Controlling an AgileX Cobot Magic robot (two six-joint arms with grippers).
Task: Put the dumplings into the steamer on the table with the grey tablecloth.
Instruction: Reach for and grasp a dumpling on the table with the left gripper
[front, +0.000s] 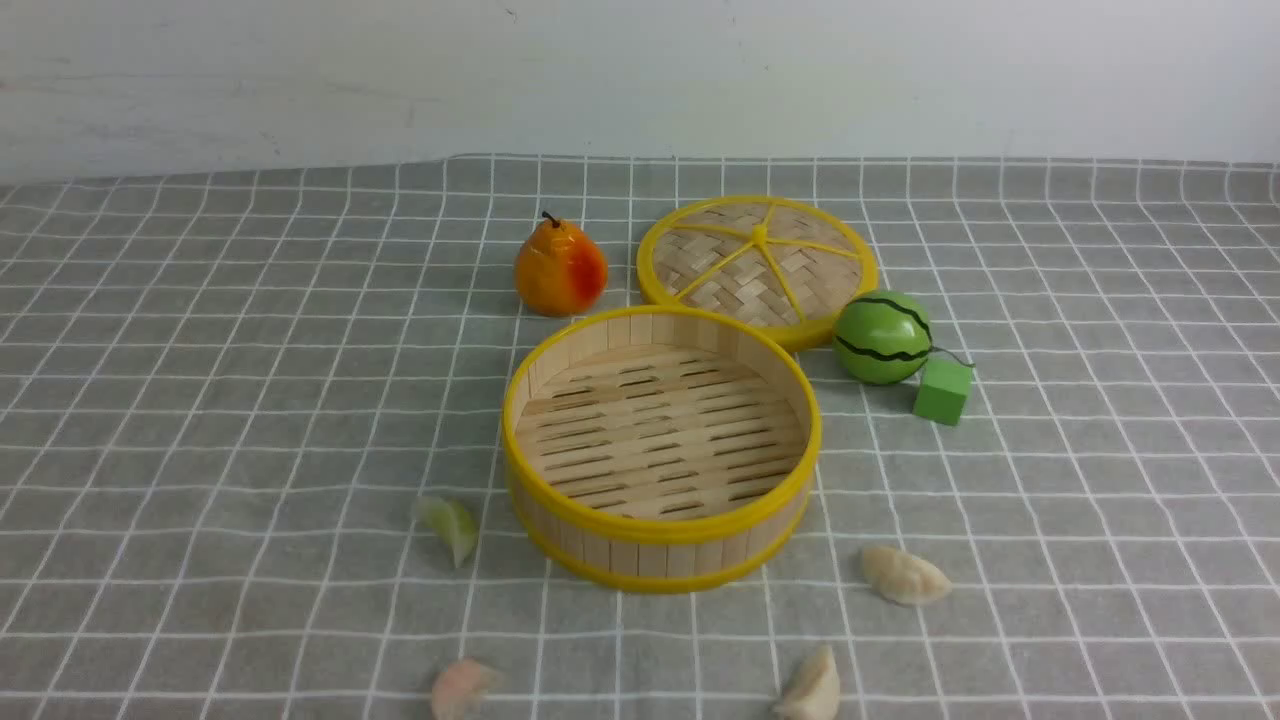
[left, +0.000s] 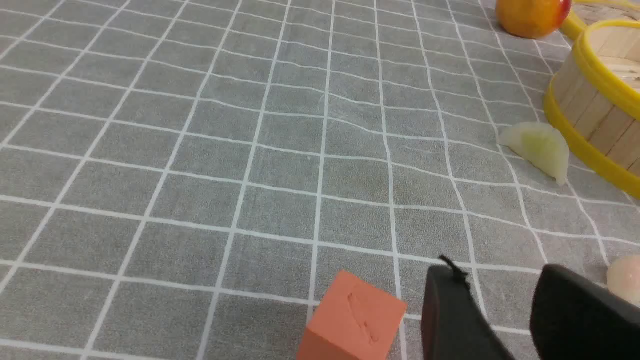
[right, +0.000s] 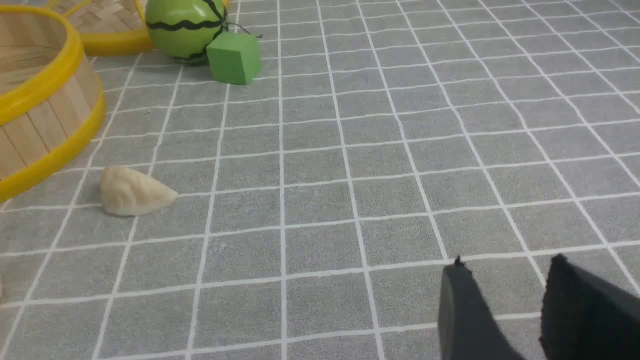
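On your table (front: 1100, 480), the grey checked cloth (front: 200, 380) carries a steamer (front: 650, 555), lid (front: 757, 262), pear (front: 560, 268), melon (front: 883, 337), green cube (front: 942, 390), orange cube (left: 352, 325), green dumpling (front: 450, 527), pink dumpling (front: 460, 688), white dumpling (front: 903, 575) and another white dumpling (front: 812, 688), all four outside the steamer.

pear (front: 560, 268), lid (front: 757, 262), watermelon (front: 883, 337), green cube (front: 942, 390) and orange cube (left: 355, 325) lie about.

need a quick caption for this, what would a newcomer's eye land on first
The open bamboo steamer with yellow rims stands empty in the middle of the grey checked tablecloth. Behind it are its woven lid, an orange pear to the left, and a watermelon-striped ball with a green cube to the right. Four small dumplings lie scattered on the cloth in front of it.
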